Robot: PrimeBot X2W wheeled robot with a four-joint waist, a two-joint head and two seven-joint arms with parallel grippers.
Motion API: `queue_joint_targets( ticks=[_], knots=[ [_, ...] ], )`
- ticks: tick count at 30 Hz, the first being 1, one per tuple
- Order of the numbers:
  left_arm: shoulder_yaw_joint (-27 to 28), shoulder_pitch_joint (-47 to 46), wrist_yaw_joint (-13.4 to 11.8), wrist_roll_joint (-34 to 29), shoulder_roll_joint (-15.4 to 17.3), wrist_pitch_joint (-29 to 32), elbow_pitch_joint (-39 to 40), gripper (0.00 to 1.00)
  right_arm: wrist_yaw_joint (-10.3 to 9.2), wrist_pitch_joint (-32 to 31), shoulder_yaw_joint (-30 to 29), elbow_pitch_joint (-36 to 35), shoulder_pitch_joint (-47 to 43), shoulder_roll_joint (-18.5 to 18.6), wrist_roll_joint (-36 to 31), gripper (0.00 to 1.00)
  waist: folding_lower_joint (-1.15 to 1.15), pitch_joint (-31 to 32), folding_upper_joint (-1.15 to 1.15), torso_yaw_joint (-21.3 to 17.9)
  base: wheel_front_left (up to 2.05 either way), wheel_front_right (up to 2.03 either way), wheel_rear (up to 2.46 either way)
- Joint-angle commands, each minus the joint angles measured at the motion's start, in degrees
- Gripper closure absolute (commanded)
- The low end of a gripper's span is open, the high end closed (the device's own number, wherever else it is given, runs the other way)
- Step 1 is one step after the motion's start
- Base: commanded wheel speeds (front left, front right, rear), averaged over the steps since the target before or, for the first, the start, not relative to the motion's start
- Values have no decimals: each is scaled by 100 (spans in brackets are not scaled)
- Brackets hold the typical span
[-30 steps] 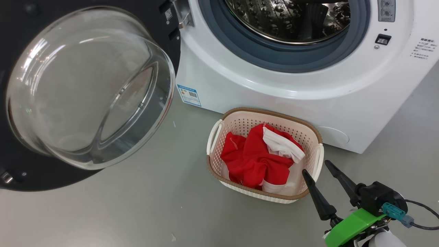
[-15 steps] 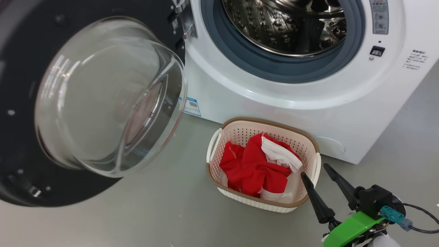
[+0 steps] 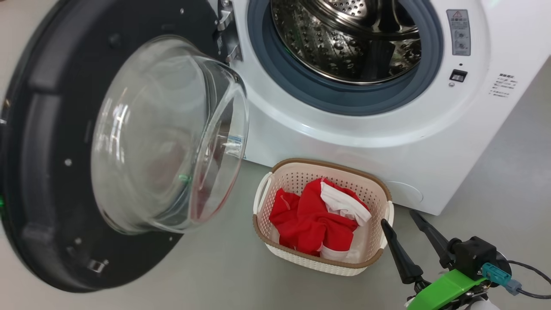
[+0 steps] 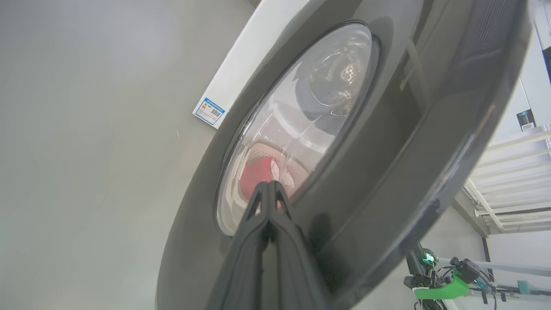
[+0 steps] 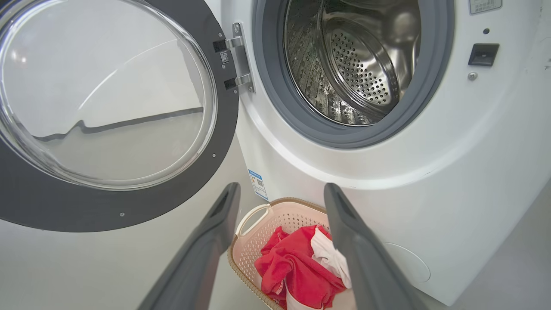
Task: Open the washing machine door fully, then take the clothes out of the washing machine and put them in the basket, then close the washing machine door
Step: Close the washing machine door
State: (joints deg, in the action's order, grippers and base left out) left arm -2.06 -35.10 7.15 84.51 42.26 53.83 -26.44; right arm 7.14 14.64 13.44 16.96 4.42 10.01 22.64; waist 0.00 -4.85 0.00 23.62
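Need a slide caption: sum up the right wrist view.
Open right gripper frames the basket holding red clothes, before the washing machine with its door open and drum bare.

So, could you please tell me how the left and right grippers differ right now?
The left gripper is shut, fingers pressed together; the right gripper is open, fingers well apart. The left points at the washing machine door from its outer side; the right hangs by the basket holding the clothes. Both have long dark fingers and hold nothing.
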Motion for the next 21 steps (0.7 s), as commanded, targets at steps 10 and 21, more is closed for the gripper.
queue_joint_targets(
  ticks=[10,21],
  knots=[
    [34,296,34,289,237,198,1291,100,35,36,-10,-185,-55,-18,-12,0,0,113,0,-201,0,0,0],
    [-192,443,34,314,-119,-80,2197,100,35,36,-87,-220,-59,-80,-33,0,0,149,0,-542,0,0,0]
  ],
)
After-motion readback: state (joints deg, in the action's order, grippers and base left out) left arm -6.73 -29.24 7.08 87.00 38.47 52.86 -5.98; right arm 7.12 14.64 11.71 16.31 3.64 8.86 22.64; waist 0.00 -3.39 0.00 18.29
